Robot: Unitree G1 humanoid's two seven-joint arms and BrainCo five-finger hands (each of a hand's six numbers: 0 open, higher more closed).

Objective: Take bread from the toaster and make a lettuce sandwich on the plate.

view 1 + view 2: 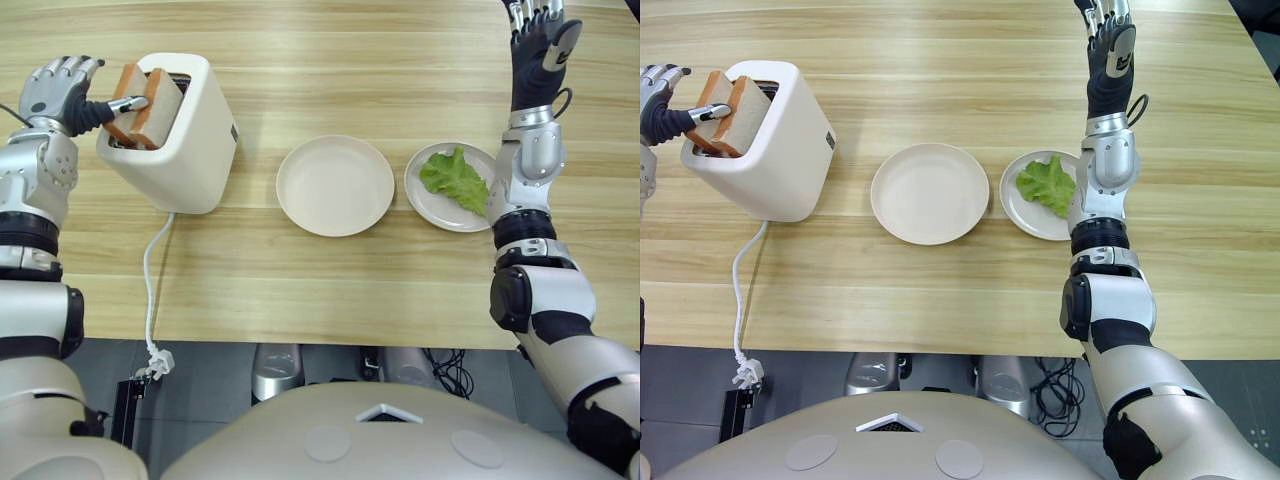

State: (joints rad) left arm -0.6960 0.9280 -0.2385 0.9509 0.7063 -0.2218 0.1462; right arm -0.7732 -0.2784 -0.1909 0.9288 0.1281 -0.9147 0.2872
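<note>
Bread is stood on end in the toaster, tops pointed up, just right of the left hand's curled fingers. One slice is touched by the thumb. The right hand's fingers are held straight and slightly spread, beyond the lettuce.

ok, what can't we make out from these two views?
- Bread: lower parts hidden inside the toaster, both views.
- Left hand: grip on the bread unclear; right eye view's left edge cuts it.
- Right hand: top edge crops it, both views.
- Lettuce plate: right rim behind the right forearm.
</note>
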